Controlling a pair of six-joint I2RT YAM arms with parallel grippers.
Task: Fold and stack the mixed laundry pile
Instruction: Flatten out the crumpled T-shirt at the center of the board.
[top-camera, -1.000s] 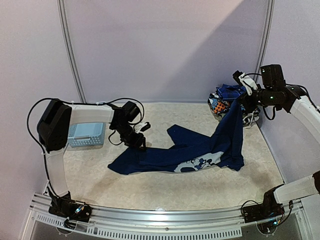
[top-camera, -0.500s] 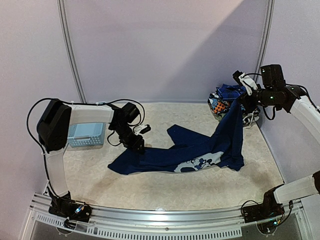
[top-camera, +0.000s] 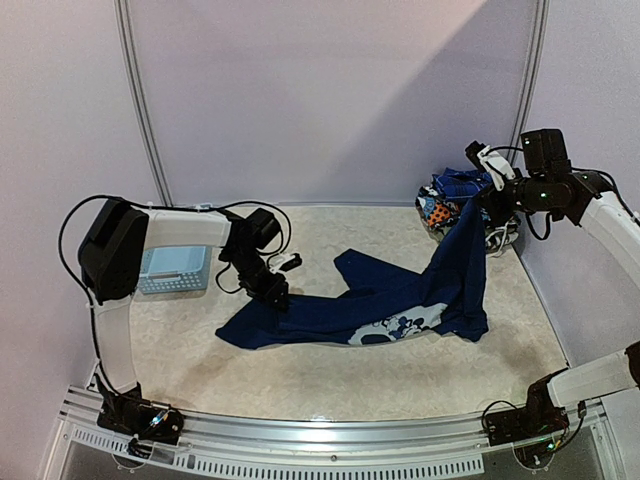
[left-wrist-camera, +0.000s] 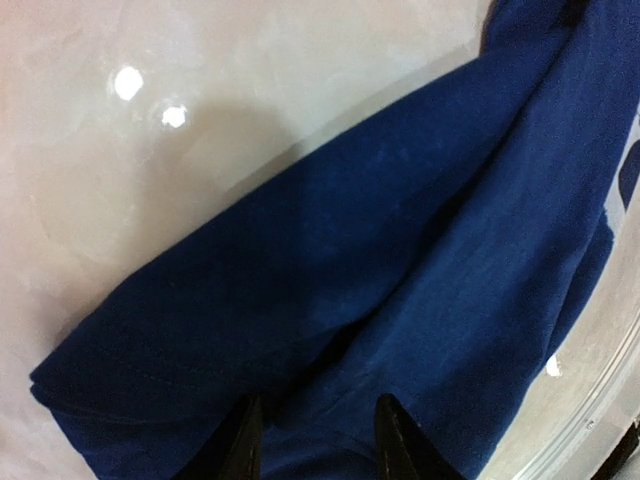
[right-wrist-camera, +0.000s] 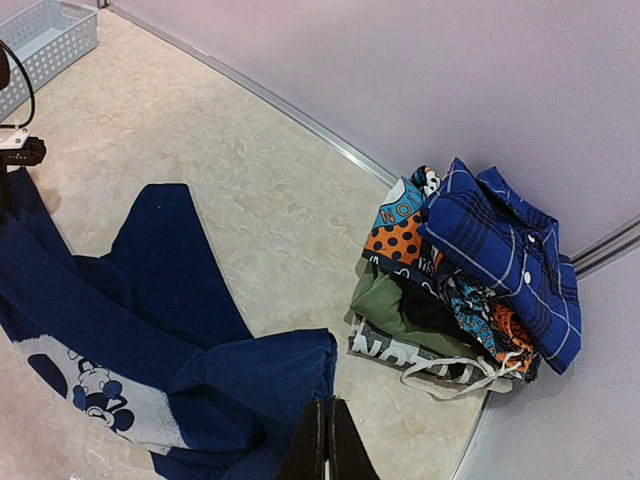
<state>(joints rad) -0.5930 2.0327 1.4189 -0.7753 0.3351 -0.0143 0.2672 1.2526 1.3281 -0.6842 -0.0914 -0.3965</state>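
Observation:
A navy T-shirt (top-camera: 400, 300) with a pale cartoon print lies spread across the table's middle. One corner of it is lifted high at the right, and my right gripper (top-camera: 487, 195) is shut on that corner; in the right wrist view the hem hangs from the closed tips (right-wrist-camera: 327, 405). My left gripper (top-camera: 277, 292) is down on the shirt's left part. In the left wrist view its fingers (left-wrist-camera: 245, 440) stand apart with navy cloth (left-wrist-camera: 400, 250) under and between them. The mixed laundry pile (right-wrist-camera: 470, 270) sits at the back right, with a blue plaid shirt (right-wrist-camera: 510, 250) on top.
A light-blue slotted basket (top-camera: 175, 268) stands at the left, behind the left arm. The pile (top-camera: 445, 200) lies against the back wall's rail, in the right corner. Pale marbled table (top-camera: 330, 375) shows in front of the shirt.
The left gripper has shifted slightly down on the shirt's left part. The right arm and the lifted corner have not moved.

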